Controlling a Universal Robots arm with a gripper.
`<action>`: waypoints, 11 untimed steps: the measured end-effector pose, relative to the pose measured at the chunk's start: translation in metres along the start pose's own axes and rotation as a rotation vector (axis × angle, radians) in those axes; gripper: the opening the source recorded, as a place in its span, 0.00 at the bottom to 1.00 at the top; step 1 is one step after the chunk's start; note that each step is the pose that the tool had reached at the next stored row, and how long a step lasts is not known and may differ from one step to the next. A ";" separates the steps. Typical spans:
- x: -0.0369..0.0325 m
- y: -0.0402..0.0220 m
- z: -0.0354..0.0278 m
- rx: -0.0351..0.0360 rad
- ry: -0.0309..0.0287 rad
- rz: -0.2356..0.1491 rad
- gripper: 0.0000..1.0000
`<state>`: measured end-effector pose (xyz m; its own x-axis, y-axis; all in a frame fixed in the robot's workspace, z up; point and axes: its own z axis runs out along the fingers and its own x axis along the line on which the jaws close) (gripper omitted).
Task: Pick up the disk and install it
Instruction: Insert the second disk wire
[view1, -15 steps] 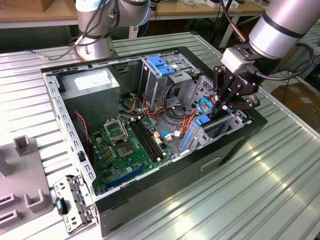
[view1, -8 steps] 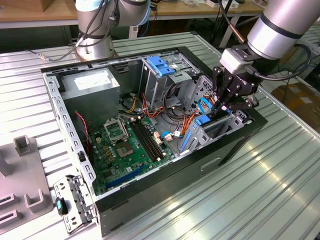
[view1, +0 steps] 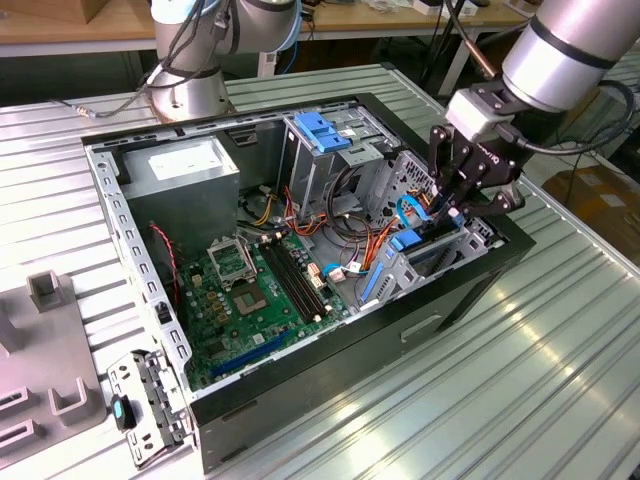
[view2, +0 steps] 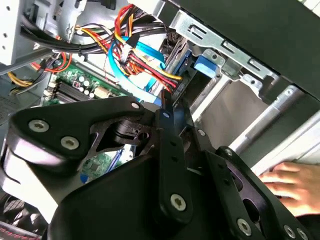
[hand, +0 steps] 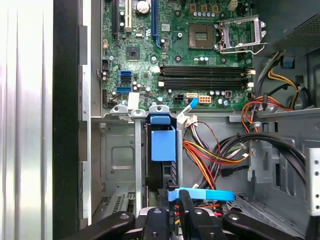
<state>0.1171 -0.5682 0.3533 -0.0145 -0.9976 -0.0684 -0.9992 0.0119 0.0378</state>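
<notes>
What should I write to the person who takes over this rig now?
Gripper: low over the drive bay of the open computer case.
Disk: seems to stand on edge in the bay below the gripper, with its blue rail showing.
Done: the disk is at the bay.
Left: full seating cannot be confirmed.
Note: a person's hand rests by the case.

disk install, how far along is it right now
The pick-up looks done: the gripper is down inside the open computer case, at the drive bay on the exterior view's right. In the first wrist view a dark part, probably the disk, sits in the bay, with the blue tab. Whether it is seated cannot be told. A person's hand rests nearby.
</notes>
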 end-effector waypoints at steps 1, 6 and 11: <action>0.0000 0.0001 -0.0012 0.0000 0.0001 0.000 0.23; -0.0001 0.0001 -0.0015 0.0000 0.0003 0.000 0.11; -0.0001 0.0001 -0.0016 0.0000 0.0003 0.000 0.11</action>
<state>0.1171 -0.5682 0.3549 -0.0145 -0.9976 -0.0680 -0.9992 0.0119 0.0378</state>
